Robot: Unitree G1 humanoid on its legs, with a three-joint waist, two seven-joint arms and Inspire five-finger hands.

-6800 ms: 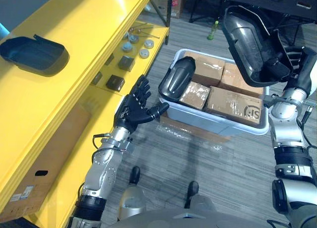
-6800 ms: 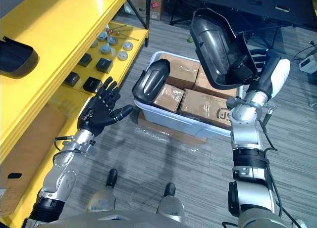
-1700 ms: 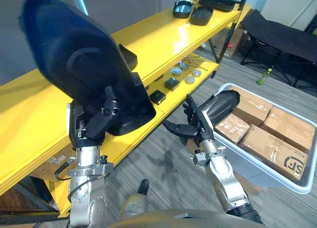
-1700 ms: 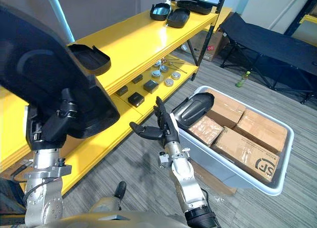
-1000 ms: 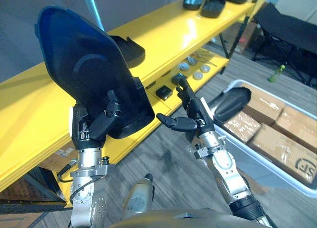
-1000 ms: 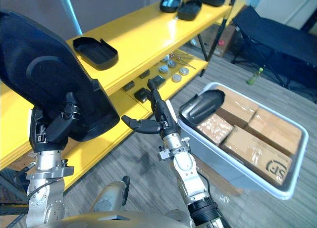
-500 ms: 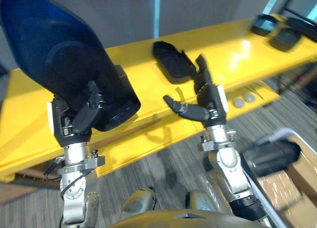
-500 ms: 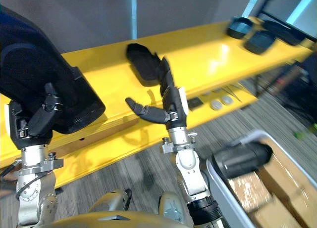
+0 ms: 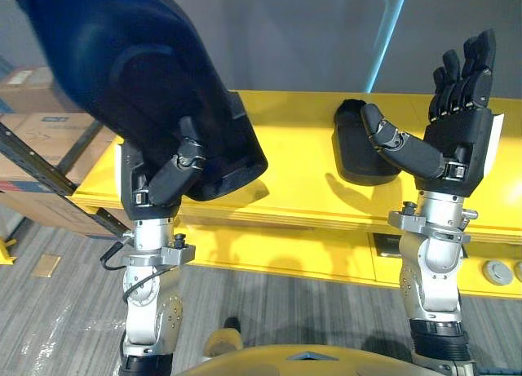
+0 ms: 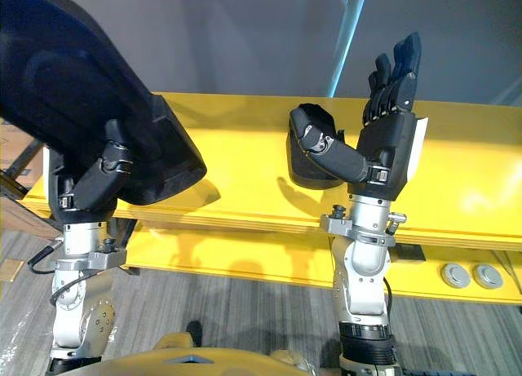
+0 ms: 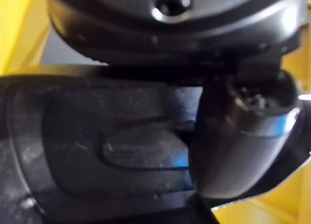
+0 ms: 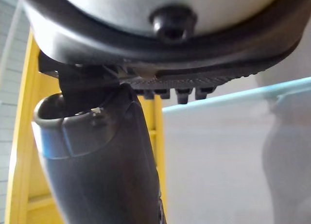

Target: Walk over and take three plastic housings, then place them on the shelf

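My left hand (image 9: 167,179) is shut on a large dark plastic housing (image 9: 139,74), held up high at the left over the front of the yellow shelf (image 9: 294,168). In the left wrist view my thumb (image 11: 238,136) presses on the housing's inner face (image 11: 97,146). A second black housing (image 9: 352,148) lies on the shelf top, right of the middle. My right hand (image 9: 455,139) is raised in front of that housing, open, with fingers straight up and nothing in it. Its thumb (image 12: 97,161) shows in the right wrist view.
A grey wall stands behind the shelf. Cardboard boxes (image 9: 41,135) sit at the far left behind a black shelf upright (image 9: 49,168). Round metal parts (image 10: 465,274) lie on the lower yellow shelf at the right. Grey floor runs along the shelf's front.
The camera has swung round to face the shelf squarely, and the bin has left the picture. My right hand has risen, fingers now pointing up. The left hand now holds its housing.
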